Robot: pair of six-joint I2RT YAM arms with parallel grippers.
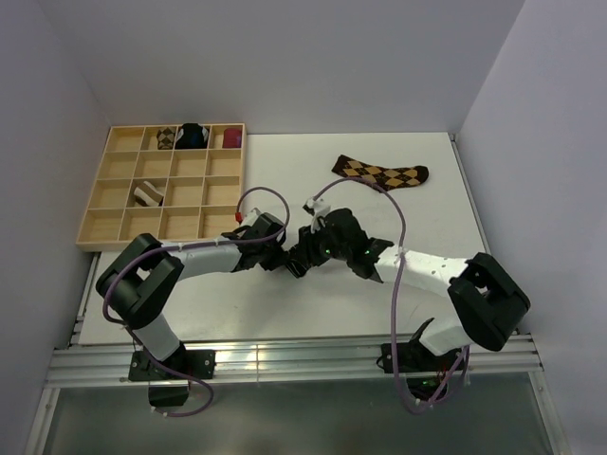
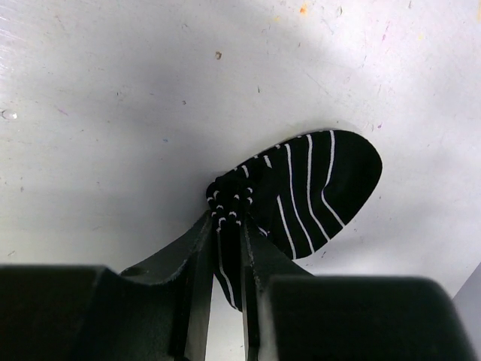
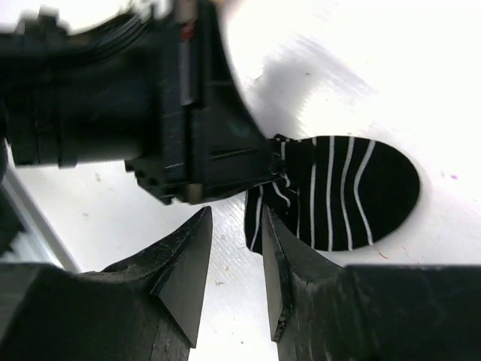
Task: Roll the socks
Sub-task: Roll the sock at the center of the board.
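Left gripper (image 2: 225, 226) is clamped on the bunched end of the black striped sock (image 2: 323, 188). The toe is laid flat on the table (image 2: 113, 90) just beyond its fingertips. Right gripper (image 3: 237, 226) is held with jaws parted, the same sock just ahead of its tips. Argyle sock (image 1: 384, 173) is seen well beyond both grippers.

Viewing remotely: this reads as a robotics lab test cell. A bare white worktop (image 1: 313, 180) is boxed in by plain pale walls (image 1: 285, 57). The left arm (image 1: 190, 261) and right arm (image 1: 432, 273) are bolted to an aluminium rail (image 1: 285, 365). Purple cables (image 1: 395, 303) are exposed, and a wooden compartment tray (image 1: 142, 241) serves as the fixture.
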